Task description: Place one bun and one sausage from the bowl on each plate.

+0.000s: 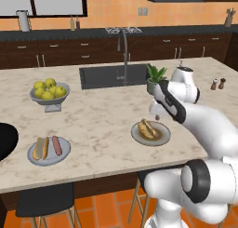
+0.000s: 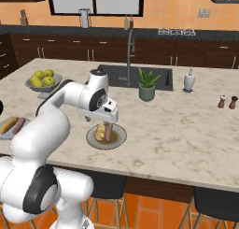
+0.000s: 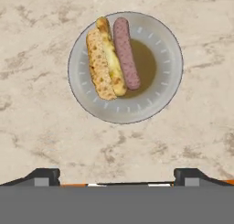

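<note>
**Two plates, both loaded, gripper parked over the near one**

Two buns and two sausages can be counted, one of each per plate. On the grey-rimmed plate (image 3: 125, 66) with the brownish centre, a bun (image 3: 104, 65) and a sausage (image 3: 126, 53) are laid side by side, touching along their length; the bun's split top is turned up. On the pale grey-blue plate (image 1: 49, 150), further off toward the left end of the counter, a second bun (image 1: 41, 148) and a second sausage (image 1: 56, 145) are laid next to each other the same way. Only a slice of the black bowl (image 1: 6, 141) is caught at the left edge of the left base view, well apart from both plates, and what's in it can't be made out.

The gripper (image 2: 102, 115) is held directly above the grey-rimmed plate, clear of the food, with its jaws spread wide and nothing between them. From the hand camera the plate is seen straight below, centred between the two fingertips (image 3: 43, 177).

Everything is set on a pale marbled island counter (image 1: 102, 124). One grey footed bowl of yellow-green fruit (image 1: 49, 93), one small potted plant (image 2: 147, 85), a sunken sink with a tall faucet (image 1: 124, 50), a white soap dispenser (image 2: 188, 80), and two shakers (image 2: 227, 102) are also on it. Dark cabinets, an orange wall and an orange tiled floor are seen around it.
</note>
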Robot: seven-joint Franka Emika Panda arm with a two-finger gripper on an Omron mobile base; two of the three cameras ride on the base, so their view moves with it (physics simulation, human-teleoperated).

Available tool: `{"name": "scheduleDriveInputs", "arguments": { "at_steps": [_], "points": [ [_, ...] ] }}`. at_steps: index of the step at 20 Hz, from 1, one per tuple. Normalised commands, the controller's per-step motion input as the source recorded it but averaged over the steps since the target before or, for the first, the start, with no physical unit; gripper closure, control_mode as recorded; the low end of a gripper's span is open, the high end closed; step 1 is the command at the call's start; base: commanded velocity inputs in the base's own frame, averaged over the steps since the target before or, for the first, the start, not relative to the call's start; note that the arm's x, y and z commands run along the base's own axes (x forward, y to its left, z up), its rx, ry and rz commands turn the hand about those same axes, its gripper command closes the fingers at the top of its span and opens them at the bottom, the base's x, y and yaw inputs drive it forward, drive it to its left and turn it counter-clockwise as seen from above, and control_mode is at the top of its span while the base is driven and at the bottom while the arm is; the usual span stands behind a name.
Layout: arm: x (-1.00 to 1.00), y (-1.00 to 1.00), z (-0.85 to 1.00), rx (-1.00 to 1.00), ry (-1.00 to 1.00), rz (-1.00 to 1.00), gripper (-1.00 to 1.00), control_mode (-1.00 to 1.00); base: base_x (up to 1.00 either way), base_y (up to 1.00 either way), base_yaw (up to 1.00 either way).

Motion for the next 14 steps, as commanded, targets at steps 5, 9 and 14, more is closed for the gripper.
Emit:
{"name": "scheduleDriveInputs", "arguments": {
  "at_steps": [5,9,14],
  "points": [
    [-1.0,-0.55,0.34,0.0,0.05,-0.04,-1.0,-1.0,0.0,0.0,0.0],
    [-1.0,-0.32,0.14,-0.02,0.01,-0.03,-1.0,-1.0,0.0,0.0,0.0],
    [-0.79,0.28,0.38,-0.13,0.0,-0.04,-1.0,-1.0,0.0,0.0,0.0]
  ]
}}
